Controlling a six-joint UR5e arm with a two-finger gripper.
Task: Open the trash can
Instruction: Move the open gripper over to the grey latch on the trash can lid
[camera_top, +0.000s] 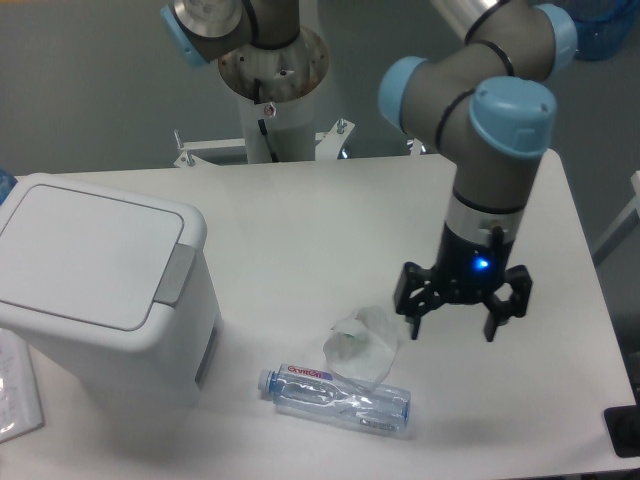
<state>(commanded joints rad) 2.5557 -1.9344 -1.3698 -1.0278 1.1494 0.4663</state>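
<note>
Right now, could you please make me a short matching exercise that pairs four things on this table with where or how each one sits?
Things:
1. trash can
2. water bottle
3. crumpled plastic wrap
4. gripper

Descriptions:
A. lying on its side near the front edge of the table
B. hanging above the table with fingers spread apart
C. at the left side, lid shut
D. just behind the bottle, left of the fingers

Pairs: 1-C, 2-A, 3-D, 4-B
</note>
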